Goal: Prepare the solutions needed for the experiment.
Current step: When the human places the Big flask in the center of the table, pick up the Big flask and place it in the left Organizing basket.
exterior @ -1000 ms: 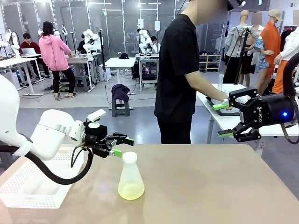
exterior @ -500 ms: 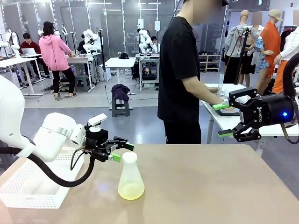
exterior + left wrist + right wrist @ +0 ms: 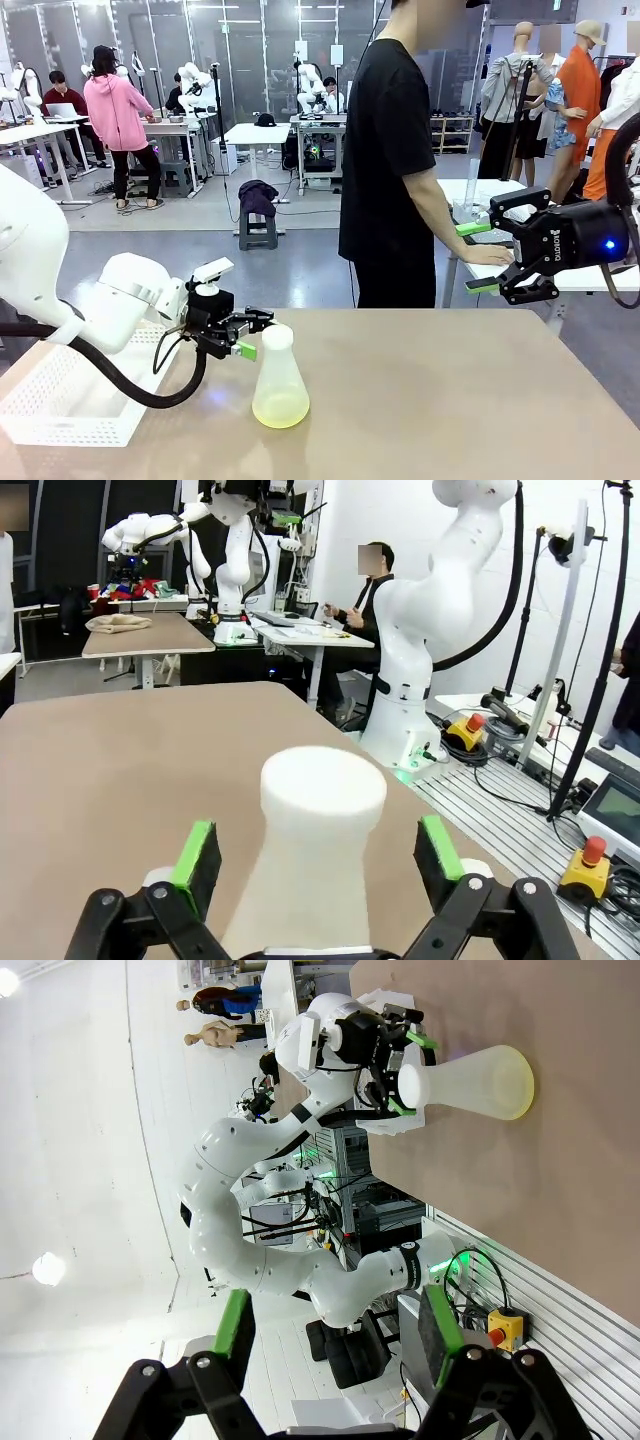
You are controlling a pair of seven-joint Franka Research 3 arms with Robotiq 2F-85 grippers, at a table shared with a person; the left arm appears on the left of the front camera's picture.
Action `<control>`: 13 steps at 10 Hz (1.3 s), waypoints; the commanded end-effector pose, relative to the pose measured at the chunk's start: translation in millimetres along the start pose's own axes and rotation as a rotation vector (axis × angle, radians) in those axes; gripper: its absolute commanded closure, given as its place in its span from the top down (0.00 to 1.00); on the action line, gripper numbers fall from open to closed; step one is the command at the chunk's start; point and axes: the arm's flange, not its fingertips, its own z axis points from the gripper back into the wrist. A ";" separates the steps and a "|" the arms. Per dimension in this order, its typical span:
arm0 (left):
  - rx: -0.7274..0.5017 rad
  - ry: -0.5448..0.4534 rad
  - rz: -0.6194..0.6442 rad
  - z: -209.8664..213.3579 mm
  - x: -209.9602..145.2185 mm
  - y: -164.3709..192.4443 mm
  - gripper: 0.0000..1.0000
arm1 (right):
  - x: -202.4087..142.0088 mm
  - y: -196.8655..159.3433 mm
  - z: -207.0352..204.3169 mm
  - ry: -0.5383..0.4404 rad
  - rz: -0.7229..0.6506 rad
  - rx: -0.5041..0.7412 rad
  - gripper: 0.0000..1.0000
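Frosted conical flask [image 3: 279,380] upright on the tan table [image 3: 450,400], left of centre in the front view, with the solutions [image 3: 280,408] a shallow pale yellow layer (slightly cloudy) at its base. Left gripper [image 3: 254,333] level with the flask's narrow neck, reaching in from the left arm [image 3: 120,305]. Jaws apart, one green pad [image 3: 245,349] on the near side of the neck and the other finger beyond it. In the left wrist view the neck [image 3: 322,810] stands between the two green pads [image 3: 195,853], with a gap on each side, so straddled but not clamped; left gripper [image 3: 317,860] spread wide around it. Same flask [image 3: 470,1082] lying sideways across the right wrist view (rolled camera), yellow at its wide end, the left arm's black fingers about its neck.

Right gripper [image 3: 480,257] held high at the right edge, well apart from the flask and above the table's far right corner. Jaws open, green pads [image 3: 473,228] one above the other with clear space between; likewise spread in its own wrist view, right gripper [image 3: 335,1335], nothing held.

White perforated basket [image 3: 60,400] on the table at far left, beneath the left arm. Person in a black T-shirt [image 3: 390,160] beyond the far edge, turned toward a side table [image 3: 560,280], one hand [image 3: 490,255] resting on it just beside the right gripper's fingers.
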 end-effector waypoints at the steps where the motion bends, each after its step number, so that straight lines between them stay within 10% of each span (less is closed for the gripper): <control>1: -0.046 -0.020 0.036 2.9 -1.0 8.4 1.00 | -0.3 2.1 0.2 -0.001 0.003 0.012 0.83; 12: -0.138 0.017 0.067 -29.1 -18.0 19.9 1.00 | -0.3 2.1 0.2 -0.001 0.003 0.012 0.83; 13: -0.156 0.015 0.068 -28.7 -18.8 19.4 0.83 | -0.3 2.1 0.2 -0.001 0.003 0.012 0.83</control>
